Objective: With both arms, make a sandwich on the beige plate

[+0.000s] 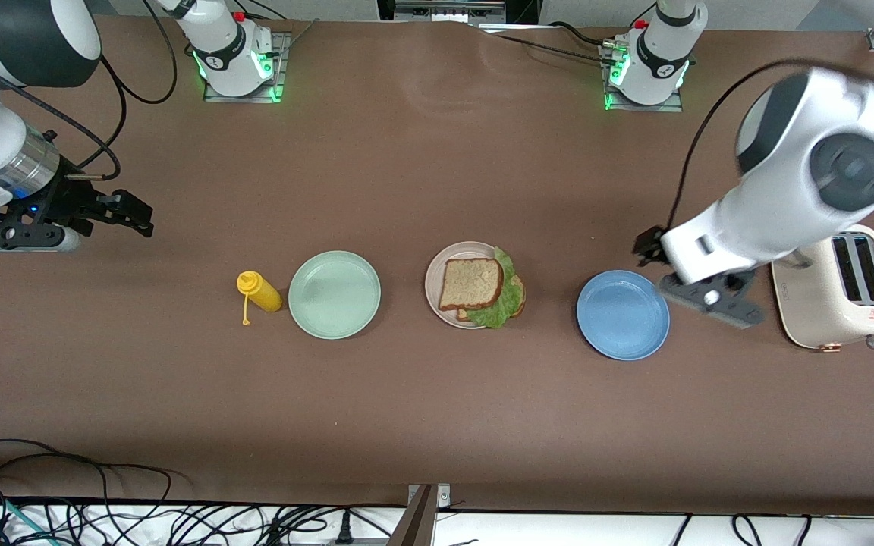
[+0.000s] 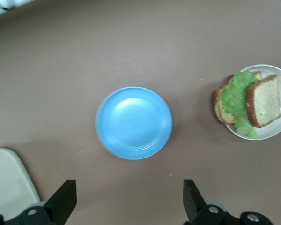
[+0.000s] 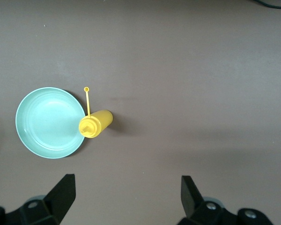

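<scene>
I see the sandwich (image 1: 482, 292) on the beige plate (image 1: 437, 265) mid-table, lettuce spilling toward the blue plate (image 1: 623, 315). My left tool (image 1: 653, 262) hangs fingers apart, empty, between the blue plate and the toaster (image 1: 839, 292). My right tool (image 1: 130, 212) waits empty, fingers apart, over bare table (image 1: 407, 167); its wrist view shows the bottle (image 3: 96, 124) beside the green plate (image 3: 49, 123).

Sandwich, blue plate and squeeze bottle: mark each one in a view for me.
sandwich (image 1: 472, 283), front view, middle of the top bread slice.
blue plate (image 2: 133, 123), left wrist view, centre of its bare dish.
yellow squeeze bottle (image 3: 99, 122), right wrist view, middle of its body.
</scene>
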Available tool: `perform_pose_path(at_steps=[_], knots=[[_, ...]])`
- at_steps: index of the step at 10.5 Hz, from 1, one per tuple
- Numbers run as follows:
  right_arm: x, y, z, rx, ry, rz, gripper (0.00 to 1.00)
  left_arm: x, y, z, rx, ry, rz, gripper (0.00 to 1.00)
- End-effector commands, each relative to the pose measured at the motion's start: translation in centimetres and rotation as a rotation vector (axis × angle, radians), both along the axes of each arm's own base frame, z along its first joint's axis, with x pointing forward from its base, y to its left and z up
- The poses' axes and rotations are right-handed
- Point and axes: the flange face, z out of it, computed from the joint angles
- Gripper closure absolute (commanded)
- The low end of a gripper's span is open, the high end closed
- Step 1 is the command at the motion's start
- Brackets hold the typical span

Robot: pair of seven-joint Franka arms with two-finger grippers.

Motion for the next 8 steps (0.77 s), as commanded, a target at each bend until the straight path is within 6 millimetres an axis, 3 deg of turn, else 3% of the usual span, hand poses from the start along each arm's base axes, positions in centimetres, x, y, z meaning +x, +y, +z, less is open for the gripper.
perform_pose_path(at_steps=[1,3,4,6,8], knots=[[-0.3,1.0,1.3,0.019,0.000,0.022,0.00,-4.2,3.2,4.6,0.017,-0.047,0.087,0.00],[-0.3,1.3,2.1,0.020,-0.010,0.025,0.00,-7.6,4.7,3.8,0.015,-0.056,0.107,0.00],[-0.5,1.4,2.8,0.020,0.000,0.023,0.00,-8.4,5.4,3.0,0.019,-0.050,0.118,0.00],[-0.6,1.3,3.6,0.018,0.008,0.026,0.00,-8.7,6.0,2.7,-0.092,-0.007,0.171,0.00],[-0.6,1.3,4.1,0.021,0.001,0.028,0.00,-8.9,6.2,3.4,-0.090,0.014,0.175,0.00]])
